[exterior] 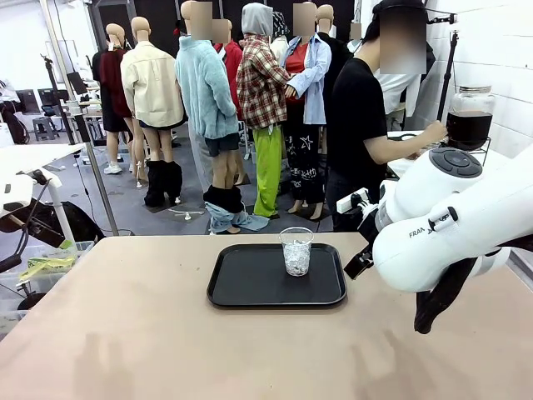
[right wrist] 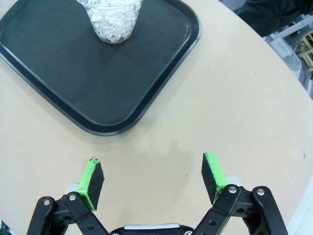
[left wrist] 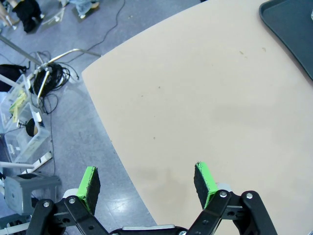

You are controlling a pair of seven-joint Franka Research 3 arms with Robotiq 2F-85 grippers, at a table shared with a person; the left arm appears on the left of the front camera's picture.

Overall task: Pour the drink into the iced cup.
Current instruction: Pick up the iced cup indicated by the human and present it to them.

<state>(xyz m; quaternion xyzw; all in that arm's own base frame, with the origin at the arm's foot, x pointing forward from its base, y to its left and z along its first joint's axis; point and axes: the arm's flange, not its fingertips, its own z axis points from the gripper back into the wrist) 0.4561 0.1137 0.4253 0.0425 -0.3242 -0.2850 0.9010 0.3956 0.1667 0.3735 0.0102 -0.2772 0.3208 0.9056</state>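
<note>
Nearest, the white right arm (exterior: 450, 217) fills the near right. Its right gripper (right wrist: 151, 171) is spread wide and empty over the tan table (right wrist: 244, 98), beside a black rectangular plastic tray (right wrist: 58, 63). The left gripper (left wrist: 145, 176) also gapes, holding nothing, at the table's left edge. On the tray stands a clear plastic cup of ice (exterior: 296, 250), probably light, thin-walled, crushable and wet, so best steadied gently low on its wall. The dark brown drink (exterior: 468, 129) sits in a glass jar (exterior: 471, 96) at the far right, with a person's hand (exterior: 433, 133) at it.

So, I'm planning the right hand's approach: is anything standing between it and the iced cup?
Nothing visible does. The right hand hangs open over bare tabletop beside the black tray, and the iced cup stands alone on that tray, with only tray surface around it.
</note>
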